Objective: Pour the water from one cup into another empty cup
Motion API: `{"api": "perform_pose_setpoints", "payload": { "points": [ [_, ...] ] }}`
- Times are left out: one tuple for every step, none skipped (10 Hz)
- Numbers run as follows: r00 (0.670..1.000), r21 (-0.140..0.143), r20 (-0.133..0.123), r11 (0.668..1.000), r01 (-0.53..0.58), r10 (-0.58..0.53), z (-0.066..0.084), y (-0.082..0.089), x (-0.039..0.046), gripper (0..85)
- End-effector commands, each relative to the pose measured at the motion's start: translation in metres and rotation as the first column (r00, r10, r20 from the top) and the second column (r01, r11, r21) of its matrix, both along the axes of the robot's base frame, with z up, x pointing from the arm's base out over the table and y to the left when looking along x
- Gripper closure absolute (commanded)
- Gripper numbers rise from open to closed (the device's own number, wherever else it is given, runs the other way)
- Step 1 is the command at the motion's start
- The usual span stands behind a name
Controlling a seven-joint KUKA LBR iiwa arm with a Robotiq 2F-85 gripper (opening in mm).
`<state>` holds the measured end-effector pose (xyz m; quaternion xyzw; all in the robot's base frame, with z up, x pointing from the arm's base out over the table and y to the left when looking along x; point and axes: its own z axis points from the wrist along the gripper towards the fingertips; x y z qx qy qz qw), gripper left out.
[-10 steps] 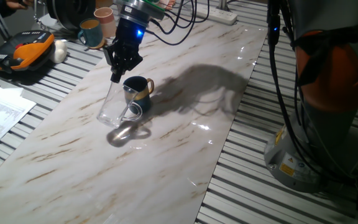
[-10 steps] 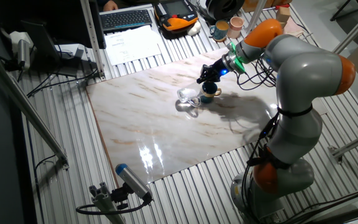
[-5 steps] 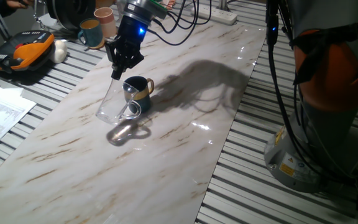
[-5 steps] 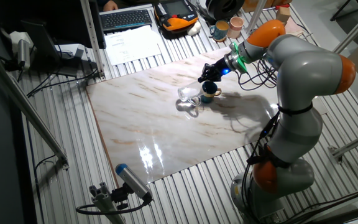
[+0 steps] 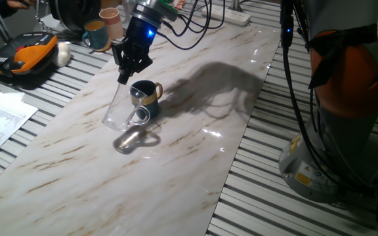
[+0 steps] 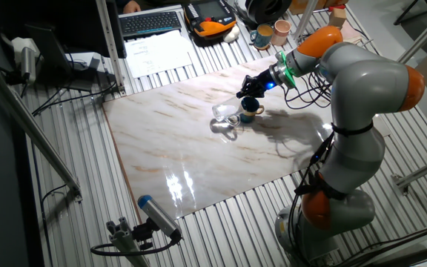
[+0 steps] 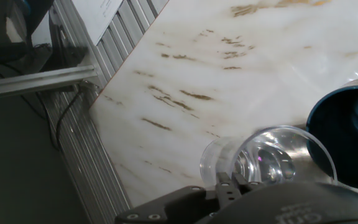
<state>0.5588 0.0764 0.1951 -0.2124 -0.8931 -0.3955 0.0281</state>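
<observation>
Here the end effector (image 5: 123, 77) sits clamped on the tilted glass mug's (image 5: 121, 110) rim; dark mug (image 5: 147, 95) beside.

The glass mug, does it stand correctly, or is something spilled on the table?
The glass mug leans over, rim toward the gripper, beside the dark blue mug. That tilt suits pouring. No spill is visible on the marble table.

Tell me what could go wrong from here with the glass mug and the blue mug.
The gripper sits at the rim of the glass mug, right beside the blue mug. Tilting could knock the blue mug or spill onto the marble table. A thin rim grip on glass might also slip.
</observation>
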Motion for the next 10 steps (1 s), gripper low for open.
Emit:
{"api": "perform_pose_setpoints", "payload": {
  "points": [
    [1.0,0.001,-0.001,1.0,0.002,-0.002,0.0,0.0,-0.0001,85.0],
    [1.0,0.001,-0.001,1.0,0.002,-0.002,0.001,0.0,-0.0003,85.0],
    [1.0,-0.001,-0.001,1.0,0.002,-0.002,0.002,0.0,-0.0004,85.0],
    [1.0,-0.001,-0.002,1.0,0.003,-0.003,0.003,0.001,-0.0002,85.0],
    [1.0,0.003,-0.007,1.0,0.01,-0.01,0.006,0.002,0.0001,85.0],
    [1.0,0.004,-0.011,1.0,0.016,-0.016,0.008,0.003,-0.0002,85.0],
    [0.999,0.021,-0.015,0.999,0.028,-0.028,0.01,0.004,-0.0003,85.0],
    [0.999,0.031,-0.017,0.999,0.035,-0.035,0.011,0.005,0.0,85.0],
    [0.999,0.032,-0.017,0.999,0.035,-0.035,0.012,0.005,0.0,85.0],
    [0.999,0.032,-0.017,0.999,0.035,-0.035,0.014,0.005,-0.0005,85.0]
  ]
}}
